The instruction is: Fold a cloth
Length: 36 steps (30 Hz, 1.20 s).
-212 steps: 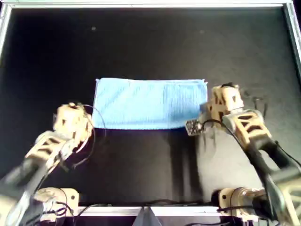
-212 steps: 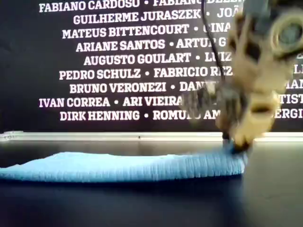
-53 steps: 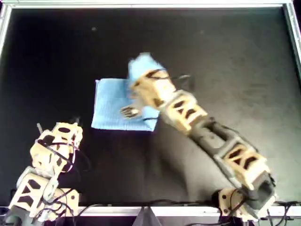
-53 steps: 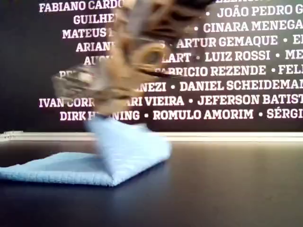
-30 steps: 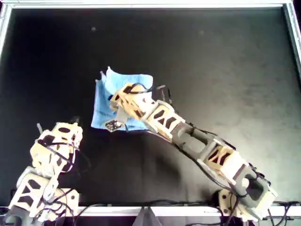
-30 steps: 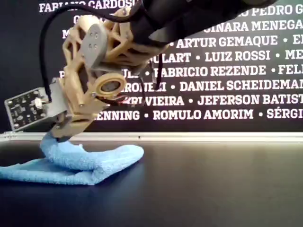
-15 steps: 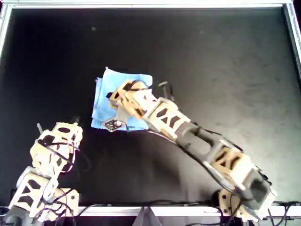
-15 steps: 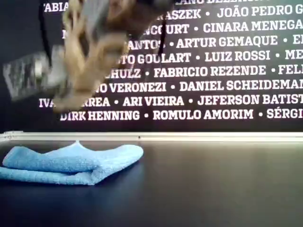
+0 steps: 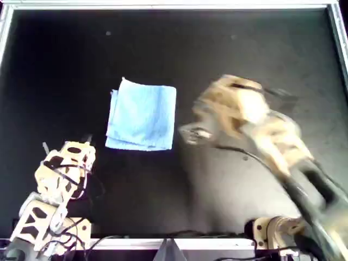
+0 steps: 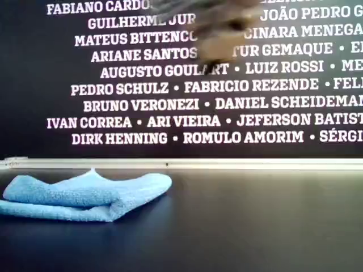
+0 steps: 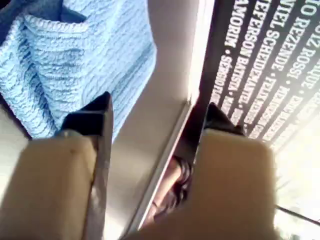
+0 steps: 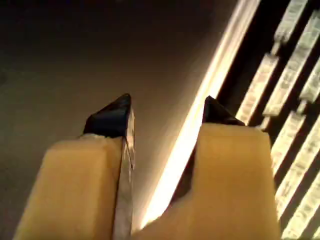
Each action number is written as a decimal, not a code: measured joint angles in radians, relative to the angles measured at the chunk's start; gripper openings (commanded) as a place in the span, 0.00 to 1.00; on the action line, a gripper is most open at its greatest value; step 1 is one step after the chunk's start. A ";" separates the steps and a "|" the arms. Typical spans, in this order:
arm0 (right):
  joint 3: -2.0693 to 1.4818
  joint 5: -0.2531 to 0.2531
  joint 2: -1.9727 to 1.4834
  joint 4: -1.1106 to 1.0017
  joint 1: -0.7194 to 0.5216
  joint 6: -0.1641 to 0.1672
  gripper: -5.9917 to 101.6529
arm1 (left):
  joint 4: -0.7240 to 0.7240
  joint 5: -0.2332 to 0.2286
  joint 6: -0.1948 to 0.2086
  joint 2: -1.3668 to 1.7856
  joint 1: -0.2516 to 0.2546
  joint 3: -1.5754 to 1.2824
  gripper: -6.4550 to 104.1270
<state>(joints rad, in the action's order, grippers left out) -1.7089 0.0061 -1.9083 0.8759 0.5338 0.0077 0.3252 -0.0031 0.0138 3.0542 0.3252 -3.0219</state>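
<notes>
You will find the cloth [image 9: 142, 118] left of centre in the overhead view. It lies flat on the black table [image 9: 244, 43] as a folded, roughly square packet, with its layered edges showing along its left and lower sides. In the exterior view it sits at the lower left, a low stack with a rounded fold on the exterior view's right and one small peak on top. Nothing touches it.

My first gripper [image 11: 160, 107] has its jaws wide apart and empty. In its wrist view the cloth shows beyond one dark fingertip [image 11: 102, 107], clear of both tips, with the pale rail [image 10: 227, 164] and the lettered banner [image 10: 227, 102] behind.

My second gripper [image 12: 167, 102] is likewise spread and holds nothing; only bare table, the rail and the banner lie past its tips.

In the overhead view a motion-blurred arm [image 9: 244, 114] sits right of the cloth and apart from it. It also appears as a smear at the top of the exterior view. A second arm [image 9: 57, 179] is folded up in the overhead view's lower left corner, also apart from the cloth. I cannot tell you for certain which gripper belongs to which arm.
</notes>
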 measured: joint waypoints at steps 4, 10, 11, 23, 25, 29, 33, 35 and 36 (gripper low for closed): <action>-0.232 0.000 -0.259 0.000 -0.166 0.000 0.47 | 0.000 -0.003 0.002 0.000 0.000 0.000 0.65; -0.385 -0.011 -0.499 0.002 -0.354 0.000 0.23 | 0.000 -0.003 0.000 0.000 0.000 0.000 0.64; -0.393 -0.011 -0.532 0.002 -0.379 0.000 0.19 | 0.000 -0.003 -0.002 0.000 0.000 0.000 0.64; -0.715 -0.008 -1.095 0.002 -0.407 0.000 0.04 | 0.000 -0.003 -0.003 0.000 0.000 0.000 0.64; -0.811 -0.008 -1.170 0.002 -0.407 0.000 0.04 | 0.000 -0.003 -0.003 0.000 0.000 0.000 0.64; -0.925 -0.008 -1.175 0.020 -0.408 0.000 0.04 | 0.000 -0.003 -0.003 0.000 0.000 0.000 0.64; -0.974 -0.008 -1.175 0.015 -0.411 0.000 0.04 | 0.000 -0.006 -0.003 0.000 -0.015 0.000 0.64; -1.008 -0.008 -1.175 0.015 -0.411 0.000 0.04 | 0.000 -0.006 -0.003 0.000 -0.023 0.000 0.64; -1.031 -0.008 -1.175 0.015 -0.411 0.000 0.04 | 0.000 -0.009 -0.003 0.000 -0.025 0.000 0.64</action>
<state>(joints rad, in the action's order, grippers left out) -2.7397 -0.0015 -3.0833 0.8912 0.1227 0.0077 0.3252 -0.0123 0.0107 3.0542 0.3007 -3.0219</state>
